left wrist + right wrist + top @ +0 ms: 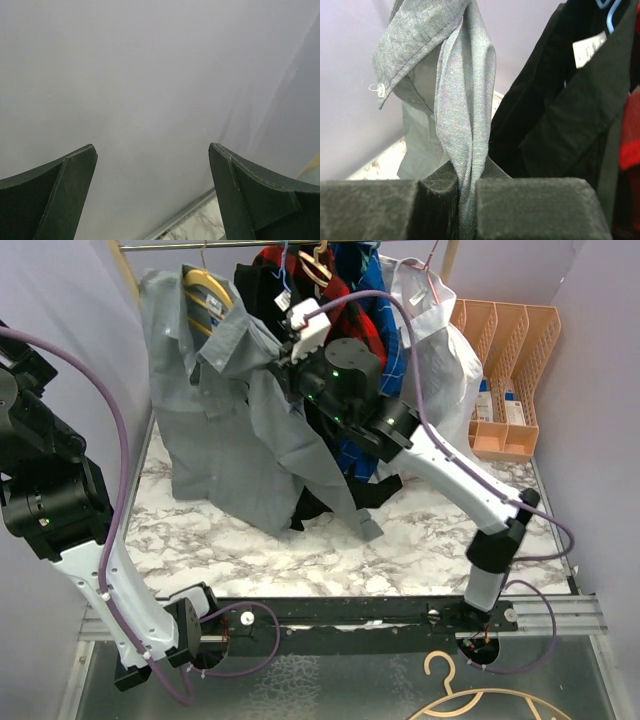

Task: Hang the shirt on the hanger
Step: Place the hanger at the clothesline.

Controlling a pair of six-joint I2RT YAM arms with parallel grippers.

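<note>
1. grey woven shirt [215,430], draped at the back left under the rail [180,245], lower part reaching the marble table [250,560]; yellow hanger [213,290] showing at its shoulder.
2. soft, light and floppy by the look, likely to slide off thin wire; best taken at the collar or the buttoned front edge.
3. right gripper [465,200] clamped on a twisted fold below the collar, beside a black garment [560,115].
4. left gripper [152,195] spread wide, holding nothing, facing the bare wall [150,75].
</note>
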